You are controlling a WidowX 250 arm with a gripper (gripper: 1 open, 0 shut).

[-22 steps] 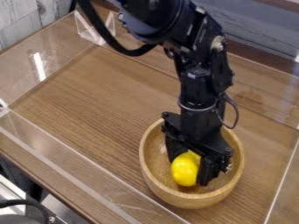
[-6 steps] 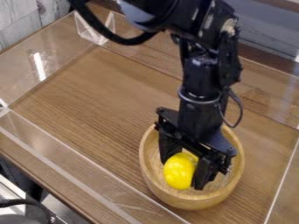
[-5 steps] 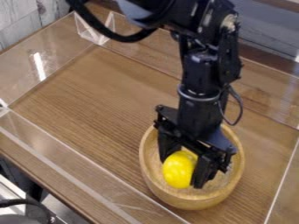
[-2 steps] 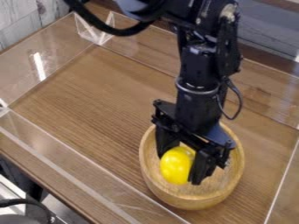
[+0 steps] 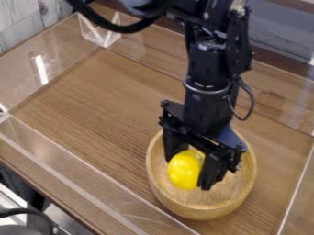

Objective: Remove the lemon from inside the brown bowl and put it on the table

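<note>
Lemon caught between the fingers, right over the bowl

The gripper (image 5: 194,172) points almost straight down, fingers clamped around the lemon (image 5: 185,170), which sits inside the bowl's (image 5: 161,191) rim; bare table (image 5: 98,110) lies to the left.

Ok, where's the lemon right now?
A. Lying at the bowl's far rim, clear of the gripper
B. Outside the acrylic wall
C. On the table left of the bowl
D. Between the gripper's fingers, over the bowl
D: the lemon sits between the fingers of the gripper, within the outline of the bowl, not on the table.
</note>
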